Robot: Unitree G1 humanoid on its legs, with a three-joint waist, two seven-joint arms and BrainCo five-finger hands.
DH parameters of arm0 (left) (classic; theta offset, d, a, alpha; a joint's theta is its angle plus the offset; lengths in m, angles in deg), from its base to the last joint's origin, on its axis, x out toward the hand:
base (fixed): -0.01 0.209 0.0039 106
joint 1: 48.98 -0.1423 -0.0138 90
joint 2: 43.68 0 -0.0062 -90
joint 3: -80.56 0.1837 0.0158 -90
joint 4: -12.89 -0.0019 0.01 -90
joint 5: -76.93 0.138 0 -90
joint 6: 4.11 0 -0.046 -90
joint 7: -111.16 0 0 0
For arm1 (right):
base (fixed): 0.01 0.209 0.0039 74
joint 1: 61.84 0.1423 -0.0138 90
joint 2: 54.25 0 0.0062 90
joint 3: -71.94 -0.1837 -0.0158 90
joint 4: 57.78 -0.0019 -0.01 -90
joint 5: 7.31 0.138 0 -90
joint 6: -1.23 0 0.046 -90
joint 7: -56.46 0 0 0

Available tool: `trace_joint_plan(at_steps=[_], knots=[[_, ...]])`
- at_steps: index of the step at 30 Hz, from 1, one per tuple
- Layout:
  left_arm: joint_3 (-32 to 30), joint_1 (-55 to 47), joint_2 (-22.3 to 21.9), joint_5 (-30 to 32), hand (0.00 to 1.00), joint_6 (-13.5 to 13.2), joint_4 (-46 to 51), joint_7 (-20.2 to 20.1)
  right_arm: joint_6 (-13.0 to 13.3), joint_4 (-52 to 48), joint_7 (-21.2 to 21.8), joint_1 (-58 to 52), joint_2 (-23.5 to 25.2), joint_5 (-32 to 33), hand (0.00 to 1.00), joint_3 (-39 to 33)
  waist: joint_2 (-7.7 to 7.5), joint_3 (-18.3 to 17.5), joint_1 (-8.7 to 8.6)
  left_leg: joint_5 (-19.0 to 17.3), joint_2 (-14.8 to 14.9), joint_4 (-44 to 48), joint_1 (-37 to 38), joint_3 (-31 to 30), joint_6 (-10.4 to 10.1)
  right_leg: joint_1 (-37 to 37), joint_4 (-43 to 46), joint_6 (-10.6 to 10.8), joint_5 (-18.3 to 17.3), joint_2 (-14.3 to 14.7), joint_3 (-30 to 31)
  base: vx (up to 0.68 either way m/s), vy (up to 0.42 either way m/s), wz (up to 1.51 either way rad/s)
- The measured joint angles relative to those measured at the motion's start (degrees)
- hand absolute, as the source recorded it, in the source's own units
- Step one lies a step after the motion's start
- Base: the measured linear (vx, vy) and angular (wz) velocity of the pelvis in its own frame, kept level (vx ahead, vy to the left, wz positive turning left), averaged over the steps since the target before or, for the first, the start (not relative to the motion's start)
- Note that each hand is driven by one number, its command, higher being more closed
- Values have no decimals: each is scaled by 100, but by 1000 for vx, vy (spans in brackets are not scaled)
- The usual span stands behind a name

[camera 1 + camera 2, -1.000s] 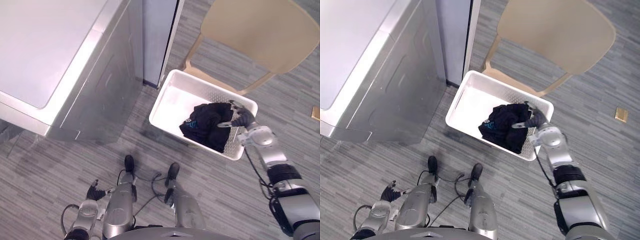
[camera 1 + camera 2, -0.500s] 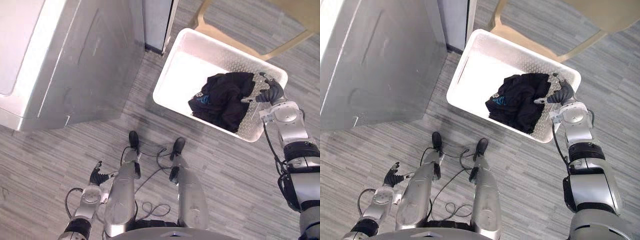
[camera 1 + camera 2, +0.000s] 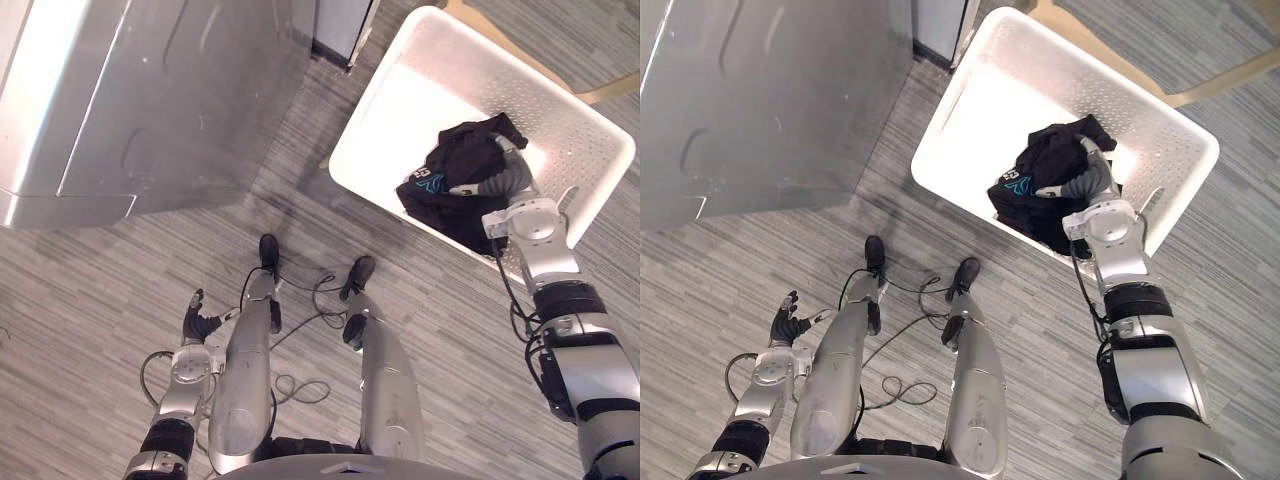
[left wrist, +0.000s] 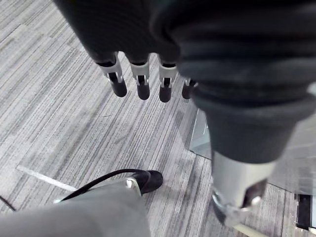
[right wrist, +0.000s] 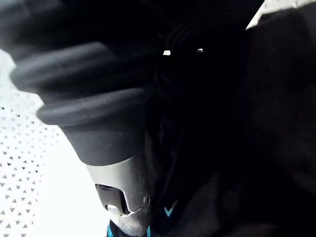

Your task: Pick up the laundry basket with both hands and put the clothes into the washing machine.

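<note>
Down on the grey wood-grain floor (image 3: pixel 120 290), the white perforated plastic laundry basket (image 3: pixel 430 90) sits to the far right, just right of the silver-grey metal washing machine (image 3: pixel 180 90) that stands at the far left. A bundle of black clothes with a teal print (image 3: pixel 447 180) lies in the near right part of the basket. The right hand (image 3: pixel 508 180) is down inside the basket, resting on that bundle; its fingertips are lost in the dark cloth, so I cannot tell whether it grips. The left hand (image 3: pixel 197 322) hangs low at the near left beside the robot, well apart from the basket, its fingers (image 4: pixel 142 79) straight and loose, holding nothing.
</note>
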Motion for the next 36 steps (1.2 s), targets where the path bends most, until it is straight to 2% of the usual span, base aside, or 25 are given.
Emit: trace_joint_plan(at_steps=[5, 9, 13, 14, 17, 20, 25, 31, 36], knots=[[-34, -1, -130, -33, 0, 1, 360, 15, 124, 0, -156, -116, 74, -18, 0, -285, -16, -4, -8, -185, 16, 426, -500, -120, -11, -350, 290, -7, -128, -63, -96, 18, 0, 5], [-261, -2, -172, -39, 0, -1, 672, 36, 340, -14, -286, -112, 77, -40, 0, -558, -114, -11, 10, -344, 73, 805, -1072, -147, 23, -826, 564, -27, -219, -106, -138, 1, 6, -4], [-291, -4, -178, -42, 0, -2, 902, 93, 366, 0, -496, -112, 46, -271, 0, -736, -149, -8, 4, -380, 75, 998, -1409, -230, 33, -1109, 791, -54, -322, -176, -216, 17, 4, 6], [-315, -5, -176, -42, 0, -10, 934, 137, 365, 19, -571, -111, 48, -470, 100, -735, -180, -23, 15, -380, 75, 1034, -1476, -232, 32, -1180, 846, -60, -340, -190, -213, 0, 0, 0], [-345, -11, -180, -43, 0, -9, 1012, 153, 364, 43, -629, -109, 32, -954, 100, -717, -193, -28, 18, -385, 76, 1082, -1560, -245, 33, -1268, 923, -89, -373, -210, -225, 0, 0, 0], [-367, -12, -184, -48, 0, -7, 1021, 178, 361, 219, -642, -106, -24, -1153, 100, -622, -226, -55, 43, -408, 93, 1163, -1563, -243, 20, -1273, 960, -109, -394, -211, -216, 0, 0, 0], [-389, -60, -209, -255, 0, -2, 1027, 226, 339, 507, -642, -114, 6, -1133, 100, -495, -329, -172, 39, -411, 96, 1194, -1573, -250, 10, -1271, 965, -110, -394, -205, -216, 0, 0, 0], [-394, -93, -295, -270, 0, 5, 1016, 234, 254, 684, -639, -173, 180, -858, 100, -425, -355, -377, 72, -445, 150, 1253, -1568, -245, -19, -1212, 894, -115, -382, -143, -212, 23, -9, -4], [-401, -110, -305, -315, 0, 10, 1003, 234, 232, 686, -591, -186, 274, -613, 100, -431, -354, -391, 111, -440, 222, 1187, -1426, -202, -46, -1072, 724, -127, -308, -51, -192, 41, -29, -6]])
